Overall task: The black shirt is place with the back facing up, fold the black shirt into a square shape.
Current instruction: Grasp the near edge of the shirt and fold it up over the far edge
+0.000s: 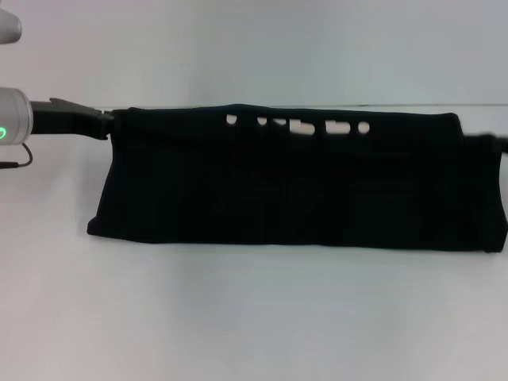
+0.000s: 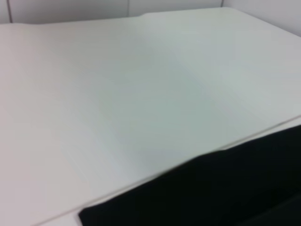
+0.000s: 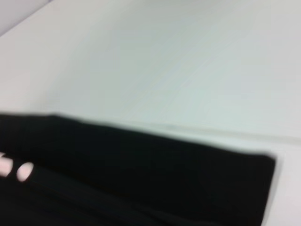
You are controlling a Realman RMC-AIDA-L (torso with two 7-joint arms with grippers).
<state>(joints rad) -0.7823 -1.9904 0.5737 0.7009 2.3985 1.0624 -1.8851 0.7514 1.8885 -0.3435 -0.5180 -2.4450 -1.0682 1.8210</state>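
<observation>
1. The white bench (image 1: 254, 317) is lying bare nearest the camera;
2. the black shirt (image 1: 294, 190) is hanging as a wide band, lower edge touching it;
3. the left tool (image 1: 107, 125) is pinching its upper corner; head view only;
4. the right tool (image 1: 496, 141) is sitting at the opposite corner; grip I cannot tell.

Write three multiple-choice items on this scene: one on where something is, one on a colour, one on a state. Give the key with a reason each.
1. Where does the left gripper meet the black shirt?
A. its upper left corner
B. its lower edge
C. its middle

2. What colour is the table?
A. brown
B. white
C. green

3. How is the shirt lying?
A. rolled into a ball
B. heaped in a pile
C. stretched into a wide band

Key: 1 A, the gripper reaches the shirt's upper left corner in the head view. 2 B, the bare surface is white in all views. 3 C, it spans sideways, top edge taut.
</observation>
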